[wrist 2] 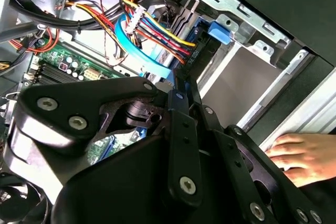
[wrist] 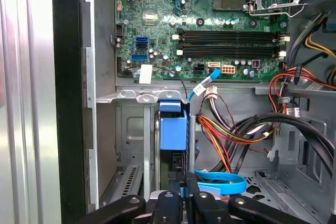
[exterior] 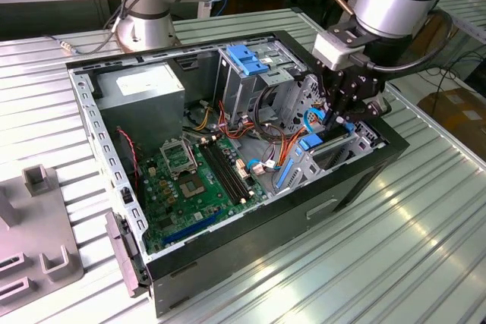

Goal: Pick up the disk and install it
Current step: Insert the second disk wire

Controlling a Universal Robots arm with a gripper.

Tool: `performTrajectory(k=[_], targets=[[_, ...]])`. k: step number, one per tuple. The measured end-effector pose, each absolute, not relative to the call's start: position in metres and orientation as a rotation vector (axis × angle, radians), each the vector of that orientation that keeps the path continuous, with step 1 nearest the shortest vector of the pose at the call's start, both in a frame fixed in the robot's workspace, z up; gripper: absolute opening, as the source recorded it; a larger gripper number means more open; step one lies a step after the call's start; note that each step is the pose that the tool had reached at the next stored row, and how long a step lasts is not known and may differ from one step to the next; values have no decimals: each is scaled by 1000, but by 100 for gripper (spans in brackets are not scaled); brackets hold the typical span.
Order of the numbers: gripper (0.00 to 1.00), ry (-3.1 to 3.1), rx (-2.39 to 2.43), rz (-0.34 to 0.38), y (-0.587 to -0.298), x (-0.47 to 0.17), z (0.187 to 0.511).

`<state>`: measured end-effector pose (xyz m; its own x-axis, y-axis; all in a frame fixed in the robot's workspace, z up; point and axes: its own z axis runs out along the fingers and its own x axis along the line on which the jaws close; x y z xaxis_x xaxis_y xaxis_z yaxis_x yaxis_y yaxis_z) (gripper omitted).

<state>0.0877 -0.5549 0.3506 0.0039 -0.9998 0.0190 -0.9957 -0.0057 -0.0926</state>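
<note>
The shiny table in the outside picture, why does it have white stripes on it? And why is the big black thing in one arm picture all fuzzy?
In the exterior view, the ribbed metal table mirrors overhead light as glare. In the second wrist view, the gripper sits so close that it looks soft, while the coloured cables look sharper.

Open case on the tabletop, gripper down in its drive bay.

The case [exterior: 228, 263] lies on its side on the tabletop [exterior: 395, 248], open face up. Inside, the motherboard [exterior: 199, 180] sits toward the exterior view's left, with the power supply [exterior: 144, 89] behind it. The drive cage [exterior: 254, 73] stands behind the board, toward the exterior view's right, a bracket [exterior: 247, 58] on top of it. Cables [exterior: 262, 142] run between board and cage. The gripper [exterior: 345, 108] hangs over the case's corner at the exterior view's right, with the disk [wrist: 173, 129] just ahead of it, on edge in a slot beside the cables in the first wrist view. A fixture [exterior: 38, 240] lies on the tabletop at the exterior view's left, apart from the case. In the second wrist view a hand [wrist 2: 302, 156] rests outside the case wall.
</note>
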Motion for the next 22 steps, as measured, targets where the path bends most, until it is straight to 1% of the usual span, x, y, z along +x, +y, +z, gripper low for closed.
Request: performTrajectory(k=[6,22], targets=[[16,2173,-2181,-107,-556,88,350],[16,2173,-2178,-105,-557,88,343]])
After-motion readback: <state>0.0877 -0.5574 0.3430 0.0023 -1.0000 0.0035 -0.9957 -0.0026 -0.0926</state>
